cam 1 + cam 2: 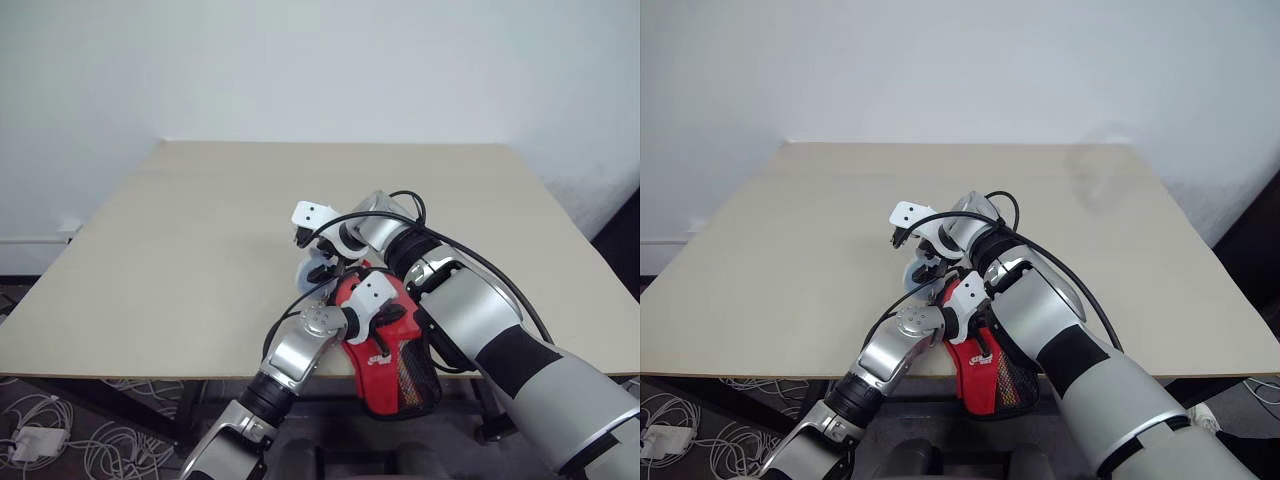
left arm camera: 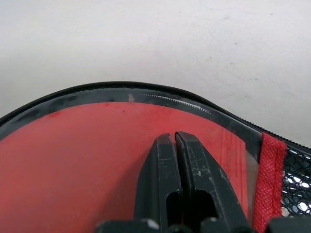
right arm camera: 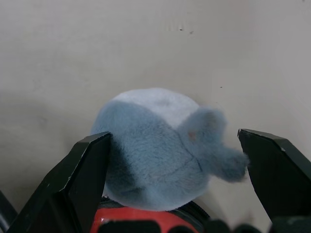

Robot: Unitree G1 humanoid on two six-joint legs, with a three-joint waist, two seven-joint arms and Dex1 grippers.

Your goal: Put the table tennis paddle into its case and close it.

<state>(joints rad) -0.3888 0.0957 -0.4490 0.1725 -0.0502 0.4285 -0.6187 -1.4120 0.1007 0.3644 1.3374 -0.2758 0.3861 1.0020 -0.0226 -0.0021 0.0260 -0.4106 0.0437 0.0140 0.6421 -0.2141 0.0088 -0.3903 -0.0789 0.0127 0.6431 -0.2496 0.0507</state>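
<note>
Pinching the red case [image 1: 385, 350] in the shut left claw [image 2: 175, 145], right claw [image 3: 175, 160] wide around a blue plush wad [image 3: 160, 155].

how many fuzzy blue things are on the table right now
1. The fuzzy blue wad lies on the table just past the case, between the open right gripper's fingers. Others may be hidden behind the arms.

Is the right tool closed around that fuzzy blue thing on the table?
No, the right tool stands wide open, its fingers on either side of the fuzzy blue thing.
</note>
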